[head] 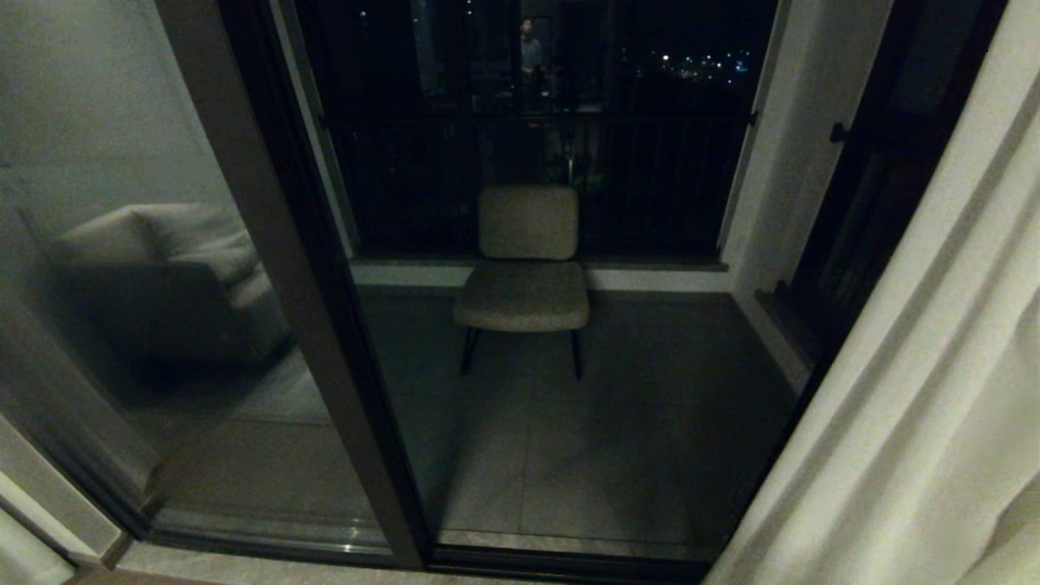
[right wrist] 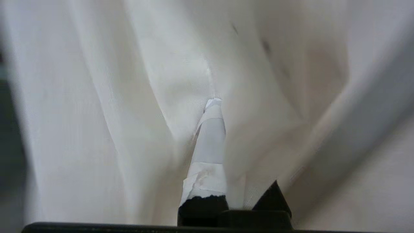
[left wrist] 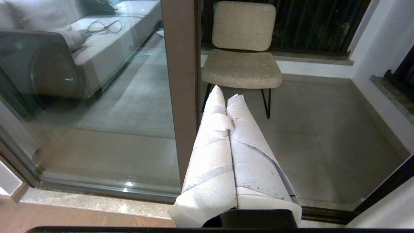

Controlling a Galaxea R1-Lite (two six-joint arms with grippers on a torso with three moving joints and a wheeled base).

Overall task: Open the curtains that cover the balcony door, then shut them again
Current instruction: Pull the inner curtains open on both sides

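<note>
Right claw: so, my right gripper (right wrist: 217, 106) has its fingers pressed together with curtain cloth caught between them, one taped finger (right wrist: 210, 145) showing and the other buried under fabric.
Grip reason: I judge a pinch on a pleat lets me drag the whole panel sideways instead of just brushing it.
Right curtain: the curtains (head: 918, 390) show here as a cream panel bunched at the right edge of the head view, folds slanting, pulled off the glass.
Balcony door: the balcony door (head: 325, 325) stands uncovered, dark frame post in the middle, panes bare.
Beyond the glass: a beige chair (head: 526, 268) sits on the balcony tiles, and a sofa (left wrist: 97, 42) reflects in the left pane.
Left claw: my left gripper (left wrist: 228, 97) is parked, taped fingers closed flat against each other, holding nothing, pointing toward the chair.
Stage: opening looks done on this side; closing not yet done, I reckon.
</note>
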